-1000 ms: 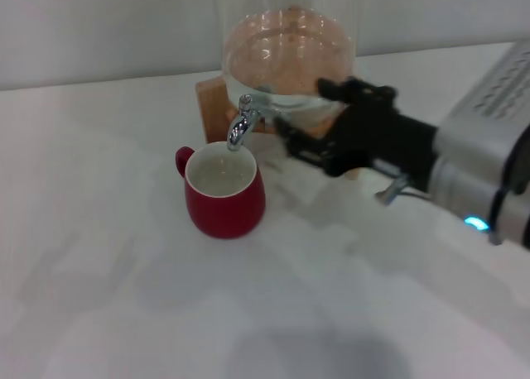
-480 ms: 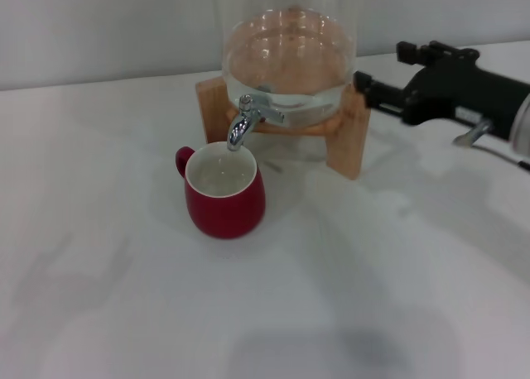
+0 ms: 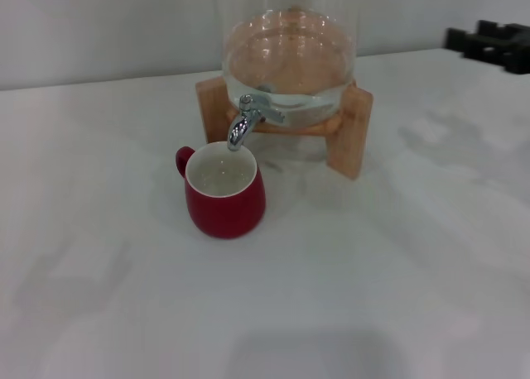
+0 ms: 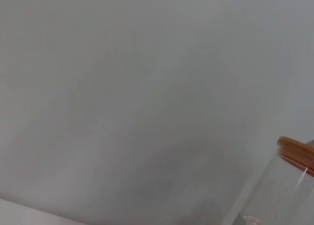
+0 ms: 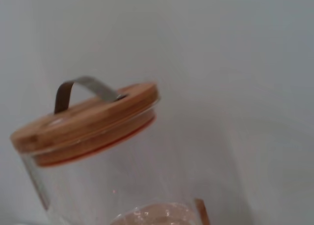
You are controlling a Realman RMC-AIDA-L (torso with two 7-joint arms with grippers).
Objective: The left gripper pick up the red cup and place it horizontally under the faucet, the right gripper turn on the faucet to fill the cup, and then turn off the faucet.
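The red cup (image 3: 224,194) stands upright on the white table, its handle pointing left, with its mouth right under the spout of the chrome faucet (image 3: 243,121). No stream of water shows. The faucet is fixed to the clear glass jar (image 3: 289,58). My right gripper (image 3: 489,41) is at the far right edge of the head view, high and well away from the faucet; its black fingers stand apart and hold nothing. My left gripper is out of view.
The jar rests on a wooden stand (image 3: 354,129). Its wooden lid with a metal handle shows in the right wrist view (image 5: 86,119), and the lid's edge in the left wrist view (image 4: 297,154). A pale wall stands behind the table.
My right gripper has drawn back from beside the faucet, moving right and up to the edge of the head view. The cup and the faucet have not moved.
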